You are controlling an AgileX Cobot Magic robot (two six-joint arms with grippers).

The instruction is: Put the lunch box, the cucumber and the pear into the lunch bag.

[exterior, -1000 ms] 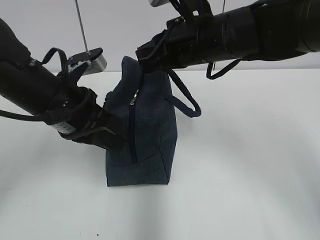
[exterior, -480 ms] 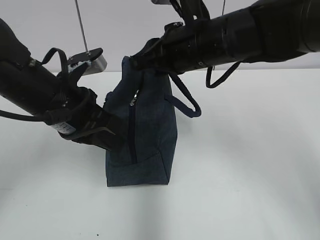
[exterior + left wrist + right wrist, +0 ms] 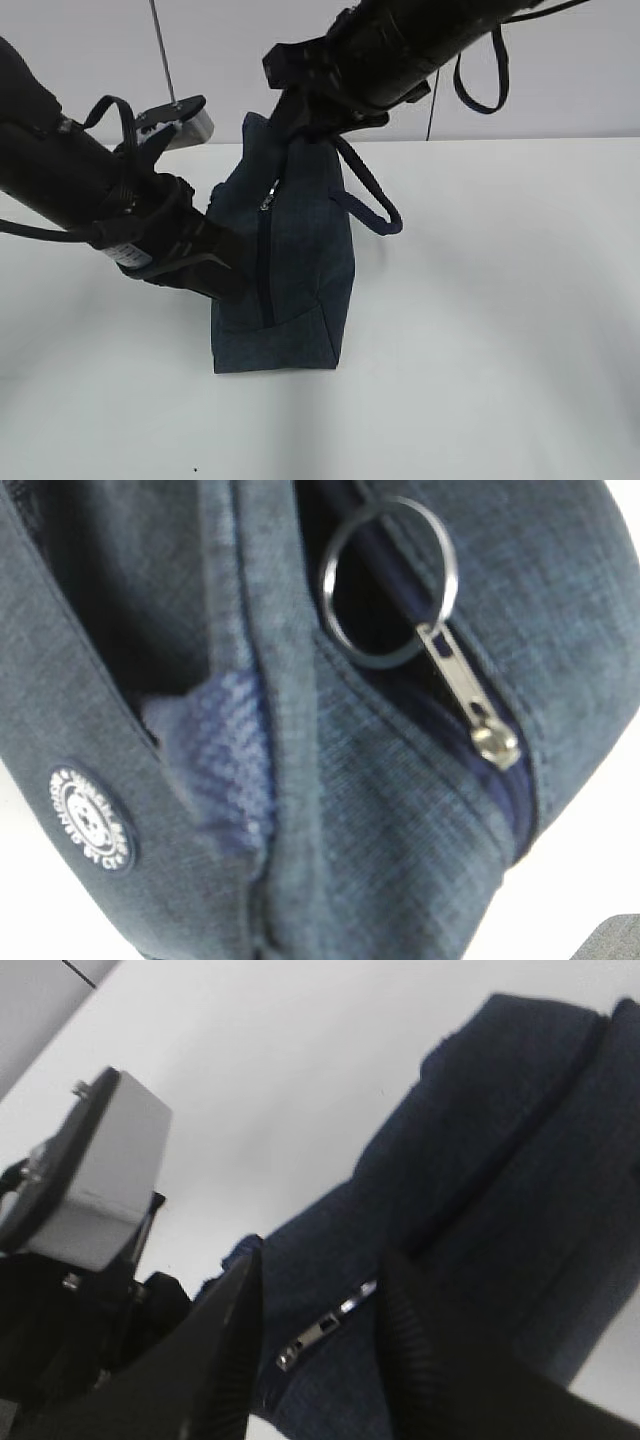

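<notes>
Lifting off the bag [image 3: 290, 270], the right gripper [image 3: 320, 1350] has let its jaws part, empty. Left gripper, shut, still pins the bag's side. Zipper [image 3: 470, 705] looks nearly closed; packing seems done.

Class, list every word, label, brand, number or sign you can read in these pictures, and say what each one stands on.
Round badge on the lunch bag, left wrist view: white lettering runs round its rim, readable in part: 'WASH BAG', 'DESIGNED BY'.
White label on the left arm, exterior view: too small to read.
No other words, numbers or signs show in any view.
</notes>
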